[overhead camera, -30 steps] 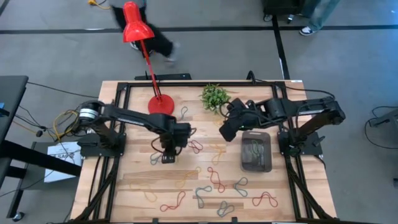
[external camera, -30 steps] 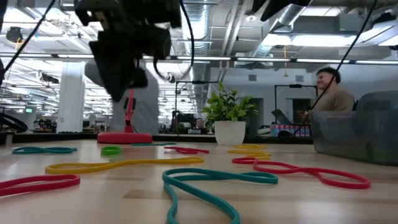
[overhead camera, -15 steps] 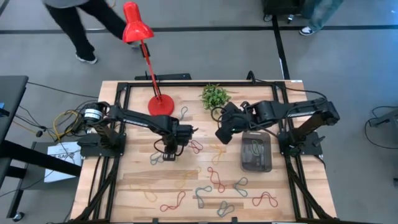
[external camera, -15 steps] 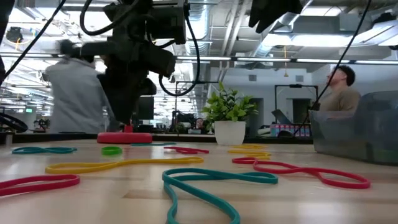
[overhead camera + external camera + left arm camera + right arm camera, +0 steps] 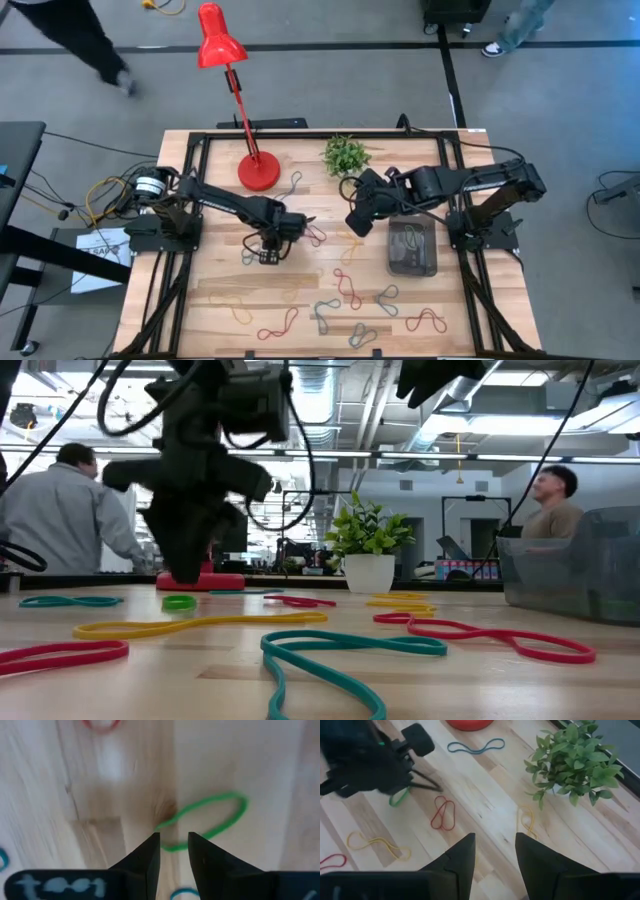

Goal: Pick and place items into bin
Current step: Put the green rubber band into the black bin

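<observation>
Several twisted loops lie flat on the wooden table: a red one (image 5: 315, 235), a yellow one (image 5: 349, 246), others red (image 5: 347, 288) and grey-blue (image 5: 325, 318) nearer the front edge. My left gripper (image 5: 266, 254) is open and low over the table; in the left wrist view its fingertips (image 5: 173, 838) stand on either side of one end of a small green loop (image 5: 210, 816). The dark see-through bin (image 5: 391, 250) stands on the right and holds a few loops. My right gripper (image 5: 354, 224) is open, raised to the left of the bin, with nothing between its fingers (image 5: 493, 839).
A red lamp's base (image 5: 258, 170) and a small potted plant (image 5: 345, 154) stand at the far side of the table. Black frame rails run along the table's edges. People move in the room beyond. In the low view, teal (image 5: 330, 650) and red (image 5: 490, 635) loops lie close.
My left gripper has come down toward the table, ending close over the green loop. My right gripper has come down slightly, staying high over the table. No loop has moved. A person has walked past behind the table.
</observation>
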### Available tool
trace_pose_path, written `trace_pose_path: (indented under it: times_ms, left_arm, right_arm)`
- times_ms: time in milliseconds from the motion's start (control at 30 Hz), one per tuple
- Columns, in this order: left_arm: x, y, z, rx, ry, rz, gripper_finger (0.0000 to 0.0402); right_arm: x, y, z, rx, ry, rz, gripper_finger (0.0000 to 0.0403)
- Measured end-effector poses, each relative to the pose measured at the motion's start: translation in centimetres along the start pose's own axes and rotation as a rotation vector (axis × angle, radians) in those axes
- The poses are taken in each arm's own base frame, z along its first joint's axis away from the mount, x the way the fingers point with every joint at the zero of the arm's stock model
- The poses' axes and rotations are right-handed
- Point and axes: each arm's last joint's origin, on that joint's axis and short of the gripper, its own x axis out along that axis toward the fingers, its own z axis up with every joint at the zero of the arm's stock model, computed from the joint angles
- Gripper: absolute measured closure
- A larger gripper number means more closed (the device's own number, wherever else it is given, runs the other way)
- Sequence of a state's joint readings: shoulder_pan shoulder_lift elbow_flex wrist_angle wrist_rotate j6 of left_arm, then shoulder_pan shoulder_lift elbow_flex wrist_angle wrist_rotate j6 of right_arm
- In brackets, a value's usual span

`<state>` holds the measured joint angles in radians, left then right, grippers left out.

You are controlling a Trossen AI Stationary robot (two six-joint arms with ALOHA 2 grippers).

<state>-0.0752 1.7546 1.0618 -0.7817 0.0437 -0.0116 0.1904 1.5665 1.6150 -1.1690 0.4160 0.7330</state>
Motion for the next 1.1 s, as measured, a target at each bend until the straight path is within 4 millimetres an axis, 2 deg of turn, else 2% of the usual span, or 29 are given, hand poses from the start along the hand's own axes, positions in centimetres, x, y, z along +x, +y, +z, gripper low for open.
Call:
trace_pose_path:
  times_ms: [200,667,767,967,1100]
  left_arm:
    - [1.3,0.2,-1.1,-0.006,0.031,0.012,0.0313]
    - [1.4,0.3,-0.9,-0.025,-0.017,0.022,0.0314]
    - [1.4,0.3,-0.7,0.005,-0.032,0.022,0.0329]
    - [1.4,0.3,-0.4,0.024,-0.059,0.019,0.0394]
    - [0.6,0.3,0.2,0.025,-0.091,0.012,0.0397]
  right_arm:
    - [0.0,0.0,0.0,0.001,0.0,0.0,0.027]
    - [0.0,0.0,0.1,0.007,-0.005,0.003,0.027]
    - [0.0,0.1,0.2,0.012,-0.014,0.012,0.027]
    - [0.0,0.6,0.7,-0.016,-0.04,0.088,0.0276]
    - [0.0,0.7,0.9,0.027,-0.051,0.105,0.0284]
